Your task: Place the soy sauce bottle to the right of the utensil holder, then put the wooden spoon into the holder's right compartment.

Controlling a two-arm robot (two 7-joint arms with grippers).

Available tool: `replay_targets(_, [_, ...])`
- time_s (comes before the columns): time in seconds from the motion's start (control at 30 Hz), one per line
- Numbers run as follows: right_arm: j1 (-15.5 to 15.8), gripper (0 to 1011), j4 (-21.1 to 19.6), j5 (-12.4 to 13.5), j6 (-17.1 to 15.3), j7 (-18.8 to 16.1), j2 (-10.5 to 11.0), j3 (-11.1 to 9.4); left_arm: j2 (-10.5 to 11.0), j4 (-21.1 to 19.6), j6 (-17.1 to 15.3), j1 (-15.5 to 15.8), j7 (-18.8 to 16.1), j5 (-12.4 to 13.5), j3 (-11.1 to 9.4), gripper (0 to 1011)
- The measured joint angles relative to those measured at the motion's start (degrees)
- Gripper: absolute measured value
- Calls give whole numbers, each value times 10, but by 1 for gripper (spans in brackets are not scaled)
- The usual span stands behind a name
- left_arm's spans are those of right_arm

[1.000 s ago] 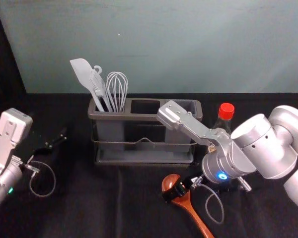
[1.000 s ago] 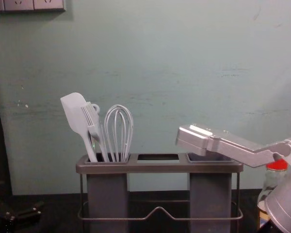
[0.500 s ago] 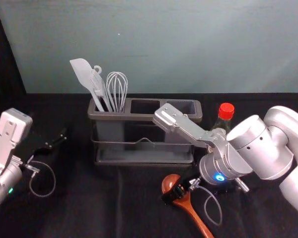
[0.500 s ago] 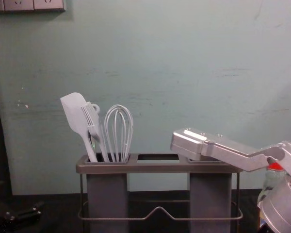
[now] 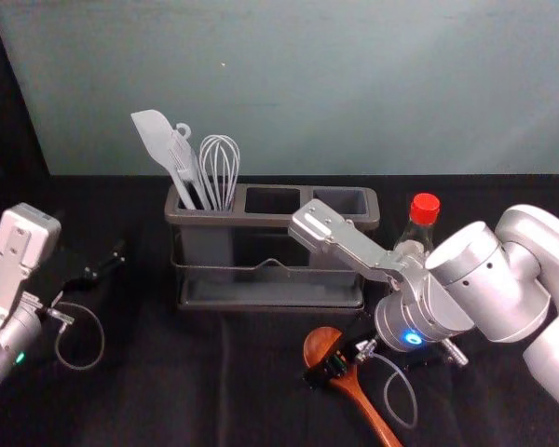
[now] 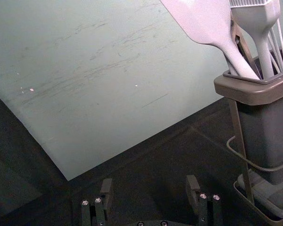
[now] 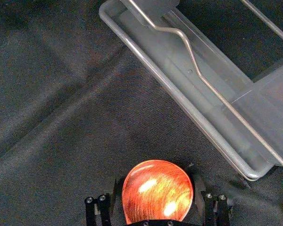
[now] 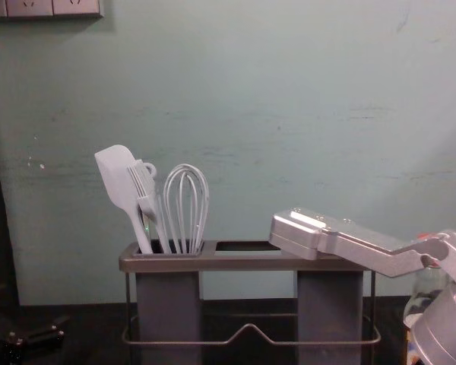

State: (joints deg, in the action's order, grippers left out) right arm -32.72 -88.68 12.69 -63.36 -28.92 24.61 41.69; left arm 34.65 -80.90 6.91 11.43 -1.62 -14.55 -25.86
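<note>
Wooden spoon (image 5: pixel 371 414) lies on the counter (image 5: pixel 158 400), its bowl between the right hand's (image 5: pixel 326 361) spread fingers, and the left hand (image 5: pixel 106 263) hangs spread beside the utensil holder (image 5: pixel 270 221).

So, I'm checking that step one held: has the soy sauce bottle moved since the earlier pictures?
No. In the head view, the soy sauce bottle keeps the same spot, just right of the utensil holder.

Black cloth-covered table (image 5: pixel 158 391), grey utensil holder (image 5: pixel 270 221) standing on it, red-capped soy sauce bottle (image 5: pixel 424 210) upright just right, wooden spoon (image 5: pixel 364 404) lying nearer the front.
</note>
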Motion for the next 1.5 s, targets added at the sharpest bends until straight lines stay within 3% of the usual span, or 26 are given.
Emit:
replay_targets(0.87, [5,1003,-1,-10,4,-9,1,-3,0,0,0,0,0,0,0,1011])
replay_targets(1.13, [4,852,-1,-10,4,-7,1,-4,0,0,0,0,0,0,0,1011])
replay_targets(1.5, [5,846,-1,-10,3,-7,1,-3,0,0,0,0,0,0,0,1012])
